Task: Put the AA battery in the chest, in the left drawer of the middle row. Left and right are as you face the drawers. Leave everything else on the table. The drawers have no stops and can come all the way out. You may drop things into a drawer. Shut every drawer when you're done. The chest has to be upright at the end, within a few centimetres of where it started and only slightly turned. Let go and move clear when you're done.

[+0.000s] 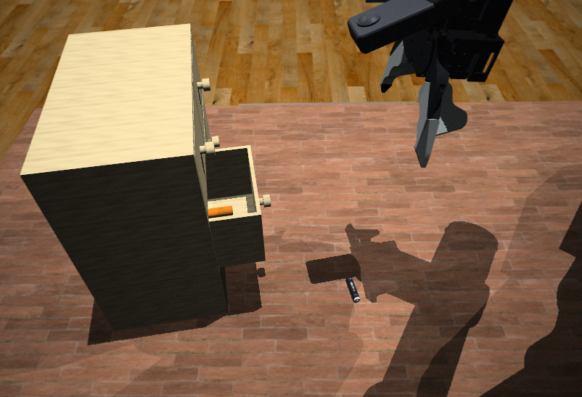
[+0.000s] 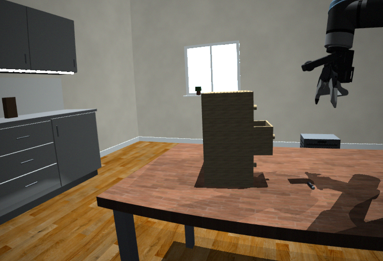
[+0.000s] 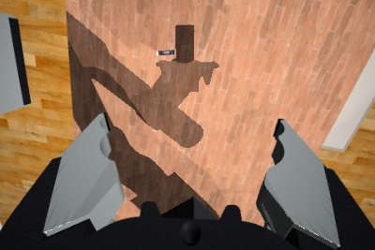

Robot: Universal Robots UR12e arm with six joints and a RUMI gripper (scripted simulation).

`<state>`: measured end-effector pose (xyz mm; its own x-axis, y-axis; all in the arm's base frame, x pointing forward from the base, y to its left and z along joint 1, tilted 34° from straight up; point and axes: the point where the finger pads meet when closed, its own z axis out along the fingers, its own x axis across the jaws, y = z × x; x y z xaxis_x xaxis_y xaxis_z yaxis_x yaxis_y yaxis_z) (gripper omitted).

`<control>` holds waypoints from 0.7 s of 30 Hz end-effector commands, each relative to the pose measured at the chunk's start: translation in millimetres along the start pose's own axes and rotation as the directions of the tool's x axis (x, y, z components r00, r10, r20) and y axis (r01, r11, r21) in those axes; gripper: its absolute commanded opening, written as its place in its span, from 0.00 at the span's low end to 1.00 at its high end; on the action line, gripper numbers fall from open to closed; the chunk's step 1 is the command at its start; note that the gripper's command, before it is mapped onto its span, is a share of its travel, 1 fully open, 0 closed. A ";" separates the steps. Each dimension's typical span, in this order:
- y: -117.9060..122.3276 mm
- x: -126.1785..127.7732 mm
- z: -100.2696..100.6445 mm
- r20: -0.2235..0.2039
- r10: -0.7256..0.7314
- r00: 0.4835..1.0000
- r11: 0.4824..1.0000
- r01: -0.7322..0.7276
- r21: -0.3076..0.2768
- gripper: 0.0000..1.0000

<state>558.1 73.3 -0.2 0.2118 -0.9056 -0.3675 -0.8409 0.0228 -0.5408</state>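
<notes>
Over on the left the chest (image 1: 112, 96) stands upright on the desk (image 1: 329, 157) with one middle-row drawer (image 1: 254, 181) pulled out and an orange thing (image 1: 220, 211) lying inside, and a bit to the right of it the AA battery (image 1: 353, 289) lies flat on the desk at the edge of the arm's shadow. Further right and well up in the air, the pincer (image 2: 328, 97) hangs spread wide with nothing in it. Best bet is probably to bring it straight down over the battery, jaws either side of the barrel, and drop low before closing so it doesn't roll off.
</notes>
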 end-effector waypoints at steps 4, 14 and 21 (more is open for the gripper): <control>-6.8 0.0 11.9 -0.006 0.002 1.000 0.991 -0.001 0.135 1.00; -13.0 0.1 21.3 -0.006 0.002 1.000 0.971 -0.001 0.239 1.00; -22.9 2.0 32.2 -0.008 -0.004 1.000 0.941 0.007 0.340 1.00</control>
<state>578.5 83.9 -13.7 0.2227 -0.8964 -0.3833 -0.7284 0.1084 -0.6766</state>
